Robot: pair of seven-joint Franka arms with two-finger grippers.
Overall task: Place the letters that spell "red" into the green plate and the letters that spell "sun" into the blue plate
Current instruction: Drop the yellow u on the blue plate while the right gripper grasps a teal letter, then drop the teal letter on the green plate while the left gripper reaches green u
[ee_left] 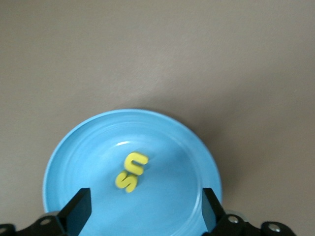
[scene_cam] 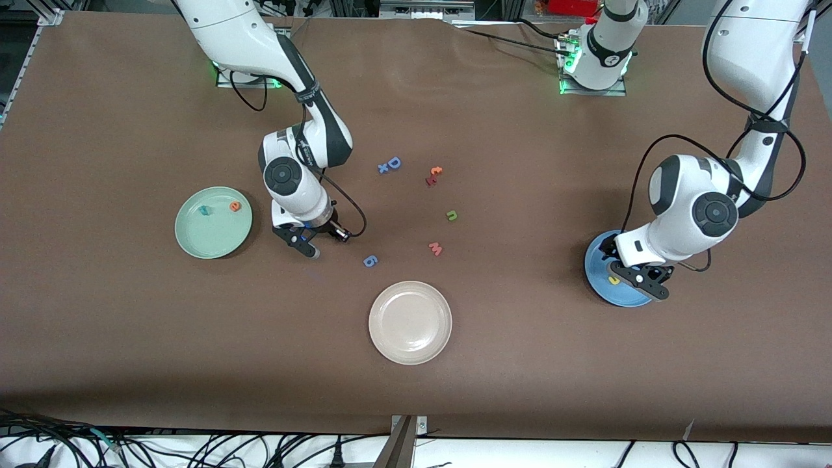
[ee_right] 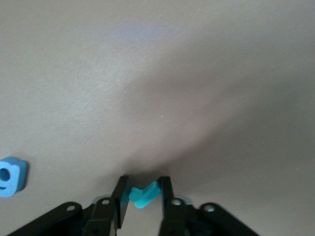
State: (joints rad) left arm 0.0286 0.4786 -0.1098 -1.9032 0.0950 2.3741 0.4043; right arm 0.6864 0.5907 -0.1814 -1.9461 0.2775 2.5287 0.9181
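The green plate holds an orange "e" and a teal letter. Beside it, toward the table's middle, my right gripper hangs low over the table. It is shut on a second small teal letter, bent like an "r". At the left arm's end, my left gripper stands open over the blue plate. In that plate lie a yellow "u" and a yellow "s", touching each other. The olive "n" lies on the table near the middle.
A blue "6" lies close to the right gripper. A pink "w", a blue "D" and orange and dark red letters are scattered mid-table. A beige-white plate sits nearest the front camera.
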